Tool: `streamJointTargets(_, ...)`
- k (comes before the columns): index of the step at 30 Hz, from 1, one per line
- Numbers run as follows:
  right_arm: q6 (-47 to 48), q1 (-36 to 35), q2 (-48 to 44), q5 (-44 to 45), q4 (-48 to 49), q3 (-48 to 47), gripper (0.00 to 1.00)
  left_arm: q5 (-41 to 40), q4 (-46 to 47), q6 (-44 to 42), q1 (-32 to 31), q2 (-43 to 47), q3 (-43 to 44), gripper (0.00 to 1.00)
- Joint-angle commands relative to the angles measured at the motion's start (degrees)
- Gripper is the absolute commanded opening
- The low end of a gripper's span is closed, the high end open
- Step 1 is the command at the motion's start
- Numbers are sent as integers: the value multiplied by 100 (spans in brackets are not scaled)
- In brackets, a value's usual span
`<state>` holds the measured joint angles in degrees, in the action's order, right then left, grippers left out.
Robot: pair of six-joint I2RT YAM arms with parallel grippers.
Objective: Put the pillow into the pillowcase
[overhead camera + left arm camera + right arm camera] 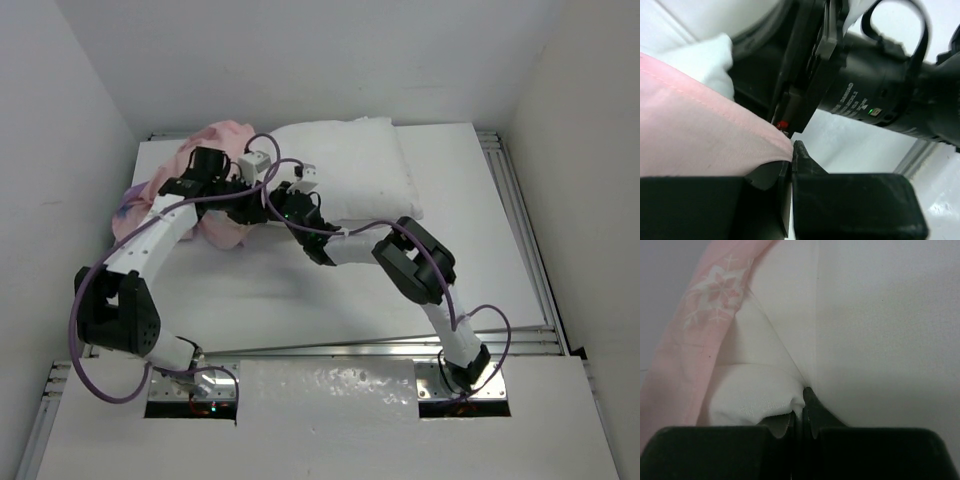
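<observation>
Pillow (355, 165) corner is hidden overhead by left hand (791, 150), right hand (802, 395), pillowcase (225, 140).

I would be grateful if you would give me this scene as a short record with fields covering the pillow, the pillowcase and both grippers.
pillow: white, lying at the far middle of the table, most of it uncovered
pillowcase: bunched at the pillow's left end, pale pink side showing
left gripper: shut, pinching pink pillowcase fabric
right gripper: shut, pinching a white fold of the pillow, pink snowflake fabric beside it
arms: both wrists meet at the pillow's near left corner
task state: pillow not yet inside
</observation>
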<state>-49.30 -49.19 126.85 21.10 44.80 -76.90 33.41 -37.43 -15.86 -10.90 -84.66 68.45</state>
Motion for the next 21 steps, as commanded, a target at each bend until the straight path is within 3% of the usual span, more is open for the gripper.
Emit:
streamJointTargets(1,-406,-170,235,-466,239,-317,0,643,482,21,-176,258,607,0)
streamJointTargets(7,-469,-144,78,-940,845,385,0,-252,1194,680,255,-111,565,0)
streamJointTargets(9,-336,-144,-195,-1212,1117,860,0,-501,1081,322,246,-261,259,0)
streamJointTargets(11,77,-100,-431,-1790,1320,1142,0,-739,932,75,237,-323,99,9)
streamJointTargets(12,383,-74,-520,-1985,1382,1351,7,-765,844,-4,237,-323,73,17)
streamJointTargets(13,551,-65,-616,-2083,1444,1501,34,-766,764,-110,237,-305,81,30)
streamJointTargets(16,1219,32,-1187,-2645,1375,2046,66,-853,413,-355,237,-95,274,54)
streamJointTargets(21,2545,321,-2512,-2937,-492,2338,81,-933,-430,-707,228,222,1063,74)
